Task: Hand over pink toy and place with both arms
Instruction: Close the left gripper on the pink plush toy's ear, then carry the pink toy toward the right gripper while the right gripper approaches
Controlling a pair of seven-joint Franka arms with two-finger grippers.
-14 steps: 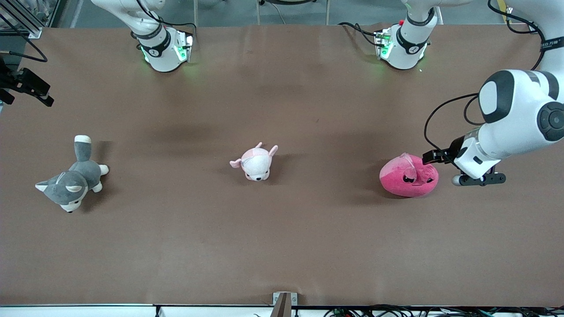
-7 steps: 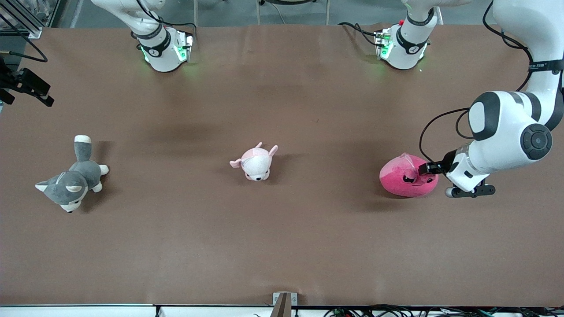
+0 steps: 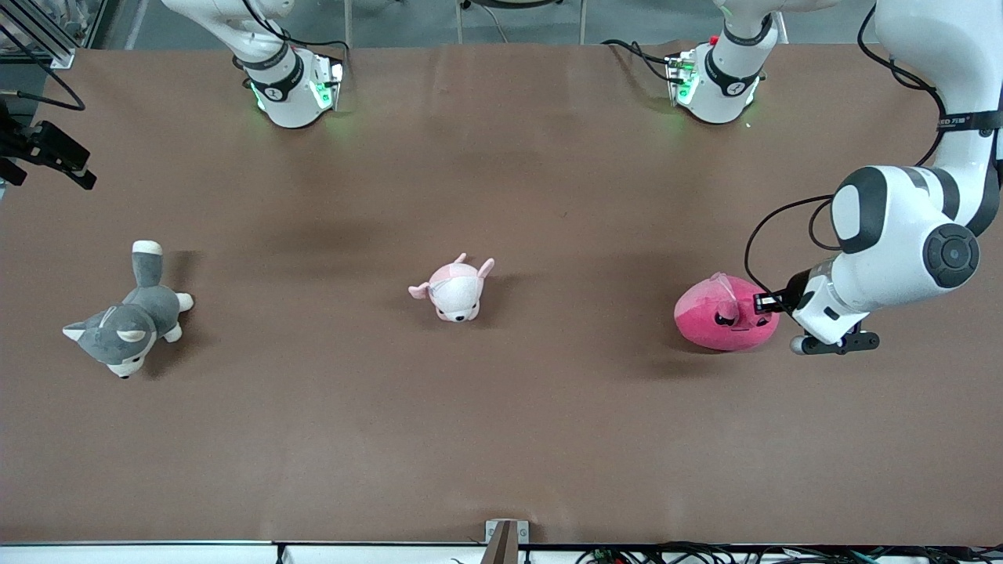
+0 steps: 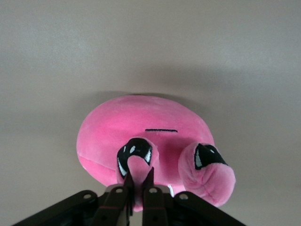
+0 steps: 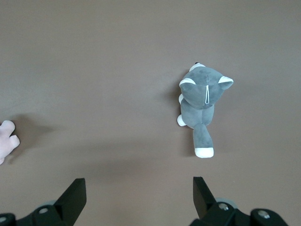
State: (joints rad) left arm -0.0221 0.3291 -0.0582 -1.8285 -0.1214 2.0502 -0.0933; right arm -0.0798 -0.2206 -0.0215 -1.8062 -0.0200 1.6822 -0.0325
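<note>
The pink toy (image 3: 721, 317), a round hot pink plush with black angry eyes, lies on the brown table toward the left arm's end. My left gripper (image 3: 764, 303) is low at the toy's side and shut on a small pink flap beside one eye. In the left wrist view the toy (image 4: 141, 127) fills the middle, and the left gripper (image 4: 139, 176) pinches the flap between its two black fingers. My right gripper (image 5: 138, 188) is open and empty, high over the table; it shows at the left edge of the front view.
A pale pink-and-white animal plush (image 3: 454, 290) lies at the table's middle. A grey-and-white dog plush (image 3: 125, 321) lies toward the right arm's end and also shows in the right wrist view (image 5: 203, 101). The two arm bases stand along the table's top edge.
My left gripper has moved in against the pink toy and closed on its flap. The toy and the other plushes have stayed in place.
</note>
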